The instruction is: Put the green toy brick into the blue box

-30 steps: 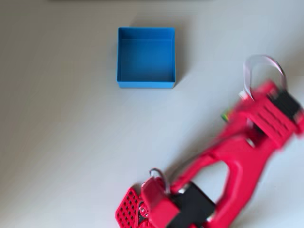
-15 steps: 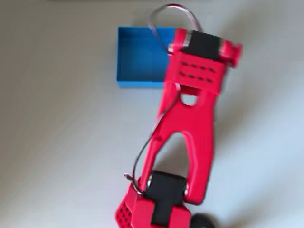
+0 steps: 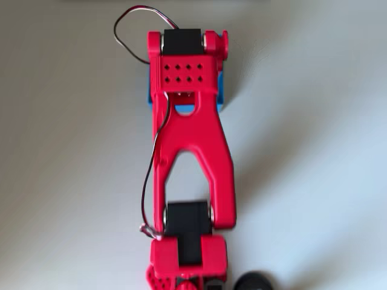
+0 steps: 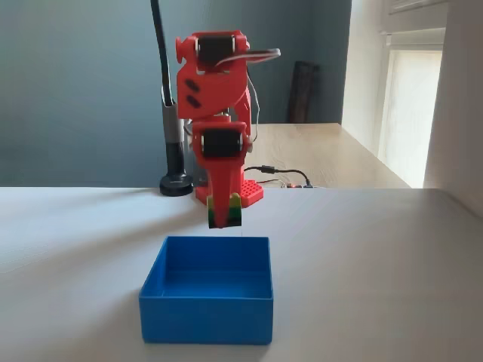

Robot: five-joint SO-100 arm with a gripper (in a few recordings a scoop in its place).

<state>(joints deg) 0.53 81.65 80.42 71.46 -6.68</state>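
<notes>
The green toy brick (image 4: pixel 234 209) is hanging in the air in the fixed view, pinched at the tip of my gripper (image 4: pixel 224 211), and I am seeing it directly above the blue box (image 4: pixel 206 320), clear of the rim and not touching it. The jaws are pressing together on the brick, which is sticking out on both sides of the gripper finger with its lime top and darker band showing; the exact contact is too small for me to make out.

Going left to right in the fixed view, I am seeing a dark lamp post (image 4: pixel 167 105) rising from a round black base on the white table (image 4: pixel 377 271), then the red arm (image 4: pixel 215 83) standing behind the box and pointing its gripper straight down, then a wooden desk surface (image 4: pixel 324 154) further back, and a bright window at the far right.

In the overhead view, a thin dark cable (image 3: pixel 130 30) is looping out at the left of the arm's upper end. The arm (image 3: pixel 190 133) is stretching up the middle of the picture and is covering most of the box (image 3: pixel 223 93), whose blue edges are peeking out on either side of it.
</notes>
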